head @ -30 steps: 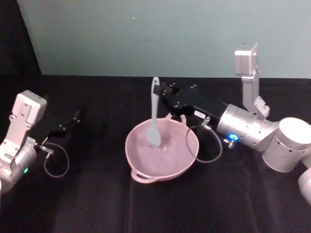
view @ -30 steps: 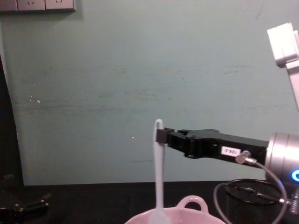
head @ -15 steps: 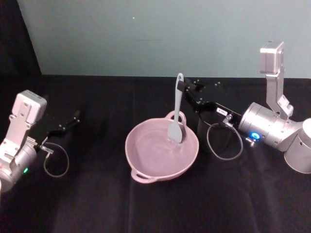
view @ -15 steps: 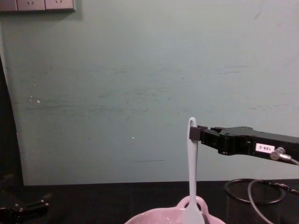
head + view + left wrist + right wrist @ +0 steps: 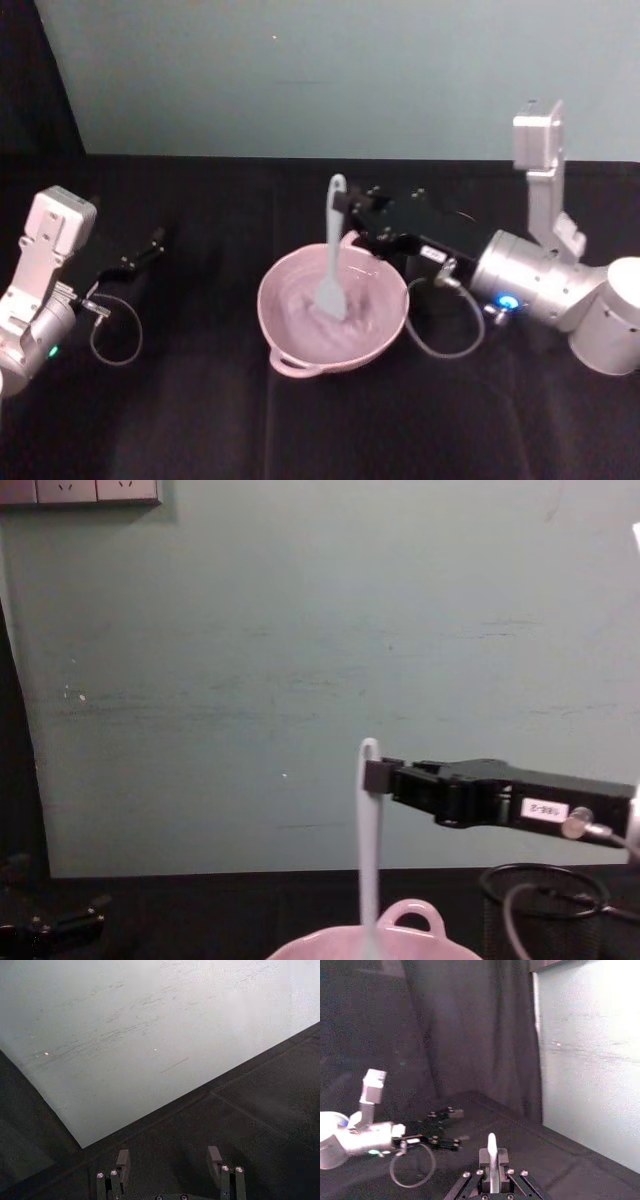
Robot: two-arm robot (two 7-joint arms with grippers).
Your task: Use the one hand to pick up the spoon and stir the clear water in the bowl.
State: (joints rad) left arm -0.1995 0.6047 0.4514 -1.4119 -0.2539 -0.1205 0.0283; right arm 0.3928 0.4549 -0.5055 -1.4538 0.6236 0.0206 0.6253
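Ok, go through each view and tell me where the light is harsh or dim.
Head view: wall evenly lit, black table swallows shadows, bowl stands out pale. Chest view: right claw is a dark shape gripping the pale spoon. Left wrist view: wall glares white beyond the open, idle left claw. Right wrist view: wall blown out, curtain murky.

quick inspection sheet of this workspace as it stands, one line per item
surface: black cloth table, no spill seen
job's things: spoon upright, head inside the pink bowl
clutter: black wire-mesh cup right of the bowl, below the right arm
grippers: right claw shut on the spoon near its handle top; left claw open, parked at the table's left
cables: grey cable loop at the right wrist, second loop by the left wrist
surroundings: pale green wall, wall sockets
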